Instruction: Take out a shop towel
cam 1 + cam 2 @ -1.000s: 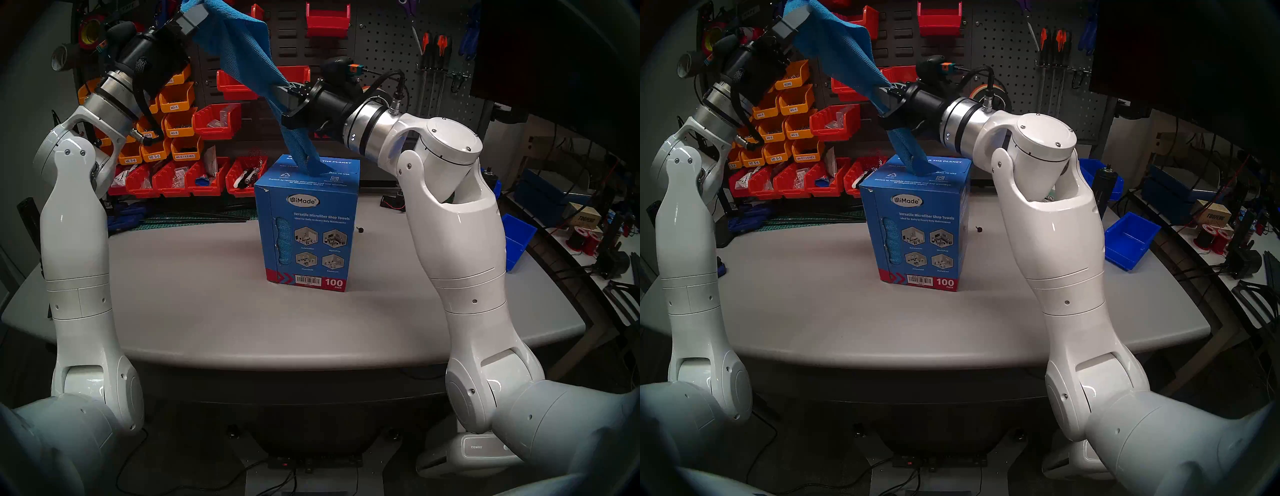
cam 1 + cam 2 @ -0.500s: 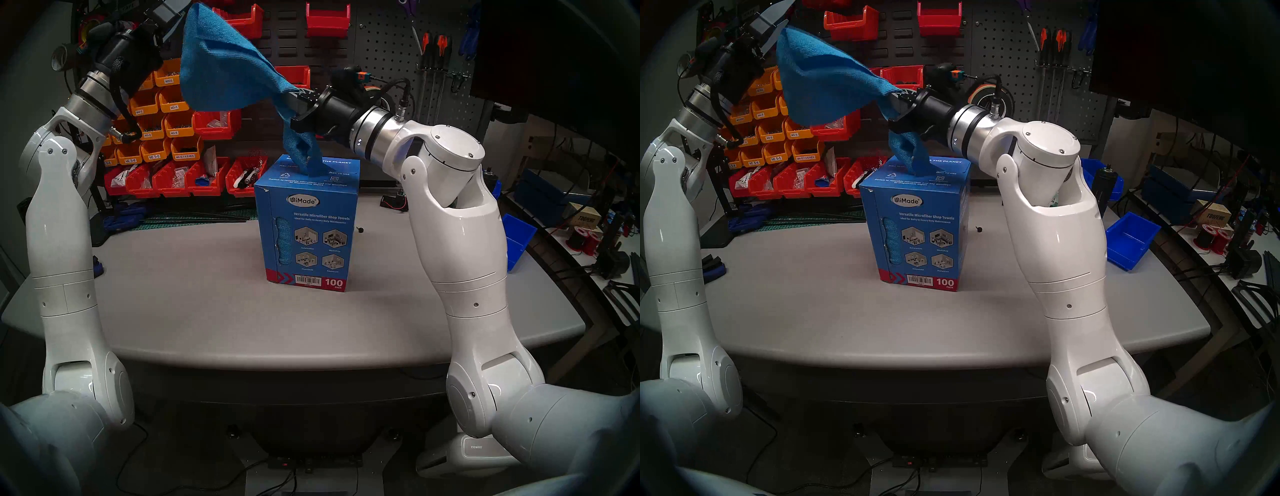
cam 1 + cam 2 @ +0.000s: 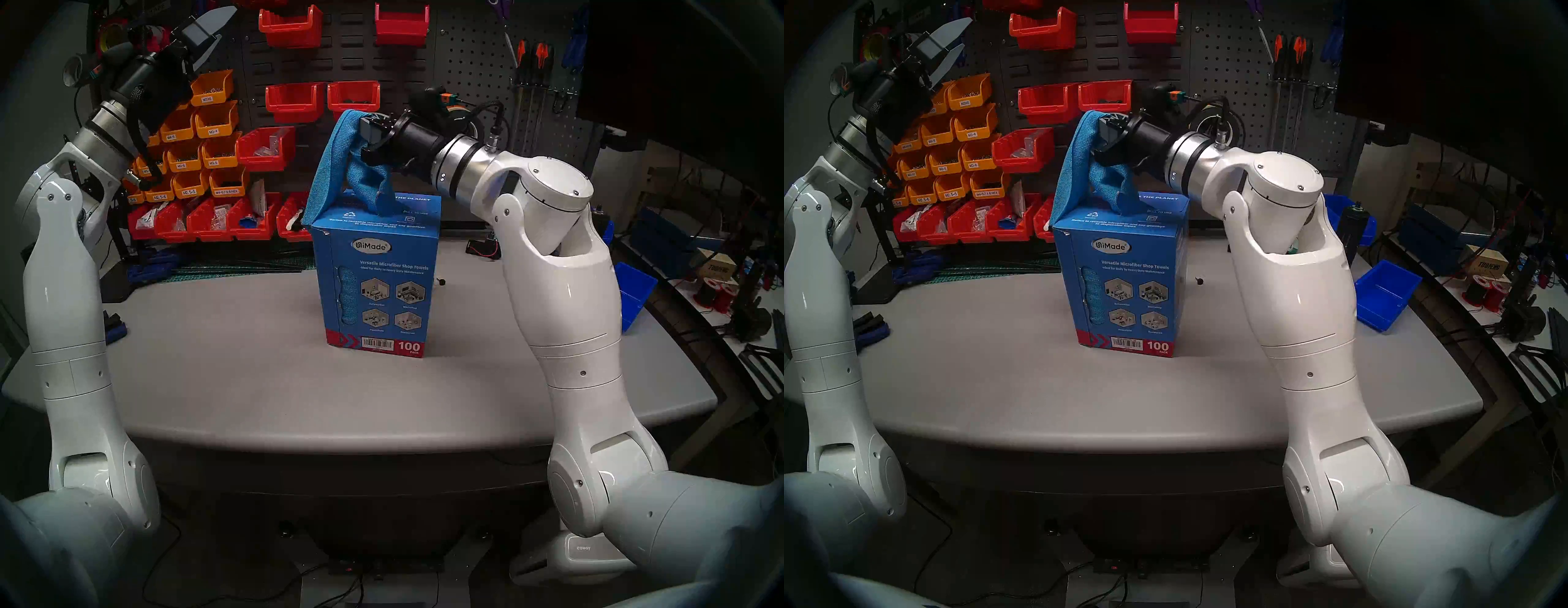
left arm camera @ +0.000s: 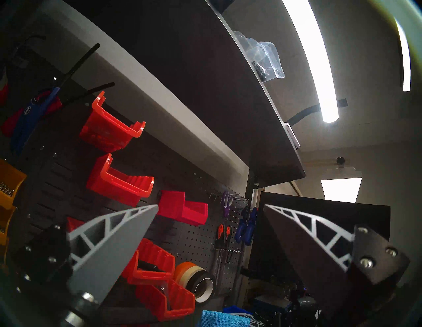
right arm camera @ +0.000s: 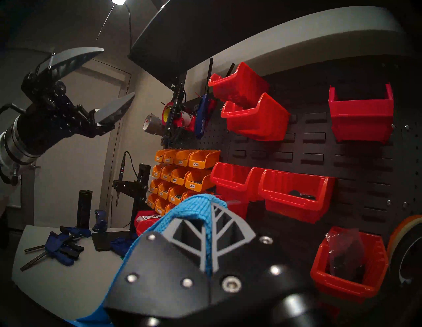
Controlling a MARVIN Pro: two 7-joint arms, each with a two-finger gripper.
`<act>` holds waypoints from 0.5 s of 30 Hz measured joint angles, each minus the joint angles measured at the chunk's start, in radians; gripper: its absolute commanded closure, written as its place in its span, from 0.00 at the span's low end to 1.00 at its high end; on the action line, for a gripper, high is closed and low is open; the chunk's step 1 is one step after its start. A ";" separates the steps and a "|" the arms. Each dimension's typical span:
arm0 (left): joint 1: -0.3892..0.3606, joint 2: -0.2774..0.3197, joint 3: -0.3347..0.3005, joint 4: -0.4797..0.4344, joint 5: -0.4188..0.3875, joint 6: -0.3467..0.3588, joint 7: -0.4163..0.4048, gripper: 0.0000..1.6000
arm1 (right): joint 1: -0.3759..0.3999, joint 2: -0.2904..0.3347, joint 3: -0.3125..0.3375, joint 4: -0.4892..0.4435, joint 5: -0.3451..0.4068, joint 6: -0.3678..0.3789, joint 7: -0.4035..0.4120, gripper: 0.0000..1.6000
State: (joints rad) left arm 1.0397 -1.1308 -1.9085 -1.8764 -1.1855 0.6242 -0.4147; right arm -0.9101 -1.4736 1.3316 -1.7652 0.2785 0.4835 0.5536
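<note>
While the left gripper (image 3: 212, 25) is wide open and holds nothing up on the far left, the right gripper (image 3: 365, 131) is squeezed tight on the shop towel (image 3: 329, 170), which hangs over the blue box (image 3: 377, 276) on the table (image 3: 237, 382)

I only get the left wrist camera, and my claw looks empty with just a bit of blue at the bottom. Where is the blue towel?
Observer: The shop towel is pinched in the right gripper, draped over its fingertips.
Operator: Is it all the way out of the box?
Observer: No. One end goes down into the slot on top of the blue box.
Operator: And the other end?
Observer: It hangs loose beside the box's top corner, on the side toward your arm, above the table.
</note>
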 measured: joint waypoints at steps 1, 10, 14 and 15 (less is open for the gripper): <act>0.001 -0.002 0.000 -0.002 -0.001 0.002 0.001 0.00 | 0.001 0.000 0.000 0.002 -0.001 0.000 0.000 1.00; 0.014 -0.028 0.004 -0.025 -0.014 0.006 0.004 0.00 | 0.034 -0.005 0.005 0.034 -0.016 -0.012 -0.003 1.00; 0.016 -0.036 0.005 -0.030 -0.017 0.006 0.003 0.00 | 0.054 -0.009 0.009 0.049 -0.021 -0.018 -0.003 1.00; 0.017 -0.037 0.005 -0.031 -0.017 0.006 0.003 0.00 | 0.059 -0.010 0.010 0.053 -0.022 -0.020 -0.003 1.00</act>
State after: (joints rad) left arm 1.0564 -1.1683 -1.9036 -1.9074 -1.2027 0.6303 -0.4115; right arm -0.8510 -1.4838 1.3412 -1.7118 0.2565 0.4630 0.5502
